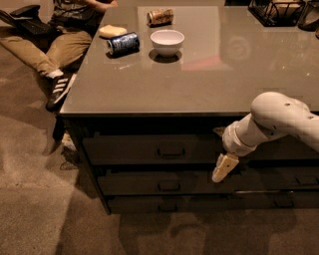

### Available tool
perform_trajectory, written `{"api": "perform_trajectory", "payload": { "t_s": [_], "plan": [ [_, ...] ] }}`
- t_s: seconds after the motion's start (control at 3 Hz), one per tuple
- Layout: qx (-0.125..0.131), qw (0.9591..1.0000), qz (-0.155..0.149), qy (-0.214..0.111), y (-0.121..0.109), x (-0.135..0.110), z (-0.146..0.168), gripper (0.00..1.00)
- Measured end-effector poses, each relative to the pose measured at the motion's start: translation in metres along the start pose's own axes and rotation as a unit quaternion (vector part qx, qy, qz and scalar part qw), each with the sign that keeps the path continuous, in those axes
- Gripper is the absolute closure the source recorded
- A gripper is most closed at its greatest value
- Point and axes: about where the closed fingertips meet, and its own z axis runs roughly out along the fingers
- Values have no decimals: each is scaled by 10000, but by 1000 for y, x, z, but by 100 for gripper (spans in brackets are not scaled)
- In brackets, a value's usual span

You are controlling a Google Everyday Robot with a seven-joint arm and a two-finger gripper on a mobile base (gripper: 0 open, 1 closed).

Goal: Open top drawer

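Before the top drawer, low: gripper.

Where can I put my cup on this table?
Put it on the wide bare part of the table, from the white bowl forward to the front edge and right toward the wire basket. The far left corner is crowded: bowl, blue can, brown can. The gripper hangs below, by the top drawer.

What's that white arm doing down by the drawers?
A robot arm is meant to open the top drawer under this tabletop. Its gripper hangs near that drawer's lower edge, to the right of its handle and not touching it. The drawer looks shut.
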Motion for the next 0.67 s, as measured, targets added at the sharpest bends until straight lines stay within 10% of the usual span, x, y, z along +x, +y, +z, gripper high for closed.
{"api": "perform_trajectory", "payload": {
  "t_s": [0.67],
  "plan": [
    [-160, 9997, 131, -151, 7, 9, 18, 41]
  ]
}}
